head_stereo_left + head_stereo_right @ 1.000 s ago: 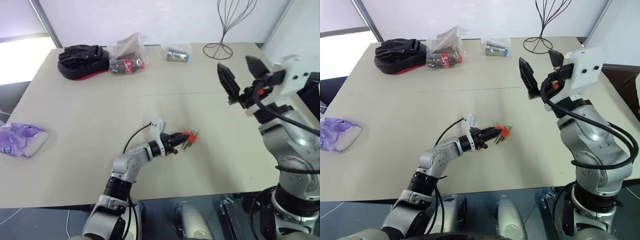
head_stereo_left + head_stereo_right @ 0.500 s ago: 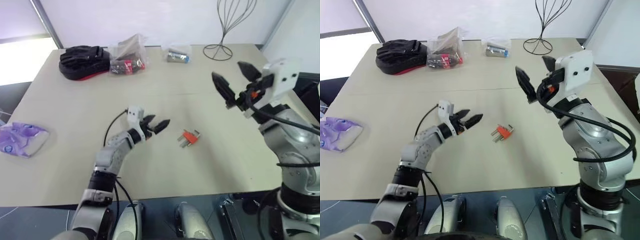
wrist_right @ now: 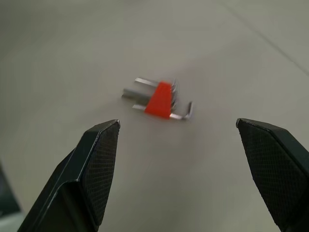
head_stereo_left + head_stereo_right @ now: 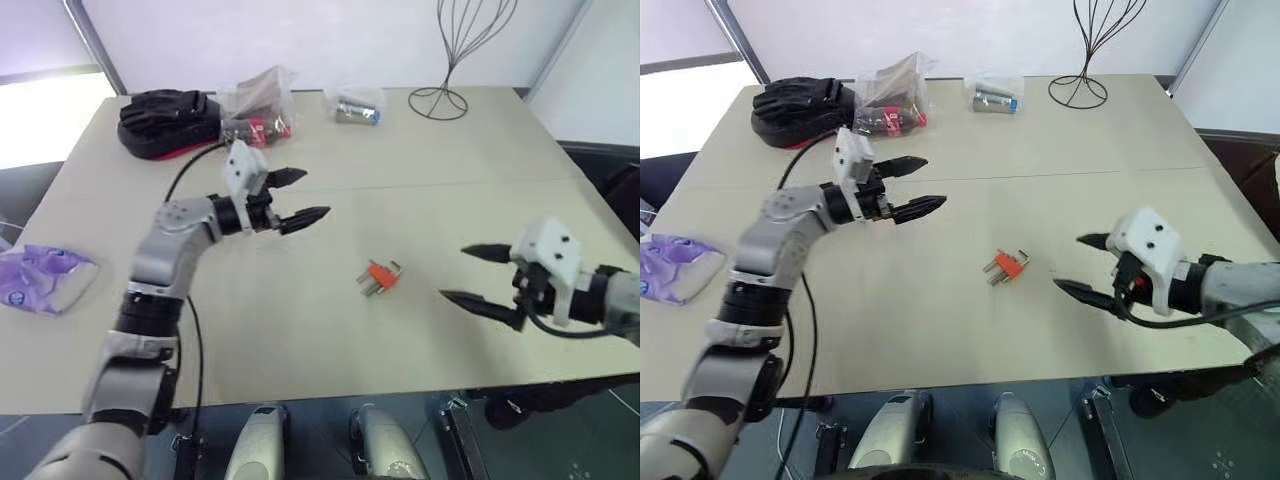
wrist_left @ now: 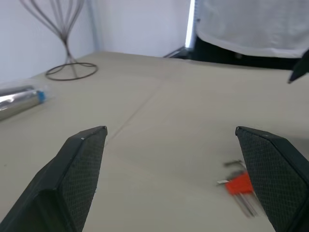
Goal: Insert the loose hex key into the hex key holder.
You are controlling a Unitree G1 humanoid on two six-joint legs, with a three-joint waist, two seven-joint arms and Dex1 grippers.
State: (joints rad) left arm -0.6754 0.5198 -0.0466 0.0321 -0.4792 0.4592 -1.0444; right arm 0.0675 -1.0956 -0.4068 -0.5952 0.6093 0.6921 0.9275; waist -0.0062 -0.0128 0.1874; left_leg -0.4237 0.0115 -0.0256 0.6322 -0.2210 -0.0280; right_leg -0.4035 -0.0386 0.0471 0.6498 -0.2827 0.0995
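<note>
Nearest to me, my right gripper (image 4: 470,276) is held well above the near right part of the table (image 4: 300,330). Its two black fingers are spread wide and hold nothing. It points toward the middle of the table. In the right wrist view the hex key holder (image 3: 161,99) lies between the two fingers' lines, well ahead of their tips and apart from them.

The hex key holder (image 4: 379,275) lies flat on the table near its centre, touched by neither gripper. It is an orange-red block with grey metal keys sticking out on both sides. One key with a bent end (image 3: 186,112) lies along the block's edge; I cannot tell whether it is seated in the block or only rests against it. I cannot pick out a separate loose hex key elsewhere on the table.

Further back and to the left, my left gripper (image 4: 298,195) is raised above the table, pointing right, fingers spread wide and empty. It is well apart from the holder.

At the left edge lies a crumpled purple bag (image 4: 40,280). Along the far edge stand a black and red pad (image 4: 165,120), a clear plastic packet (image 4: 255,115), a small metal cylinder in plastic wrap (image 4: 355,110), and a wire stand (image 4: 440,100).
</note>
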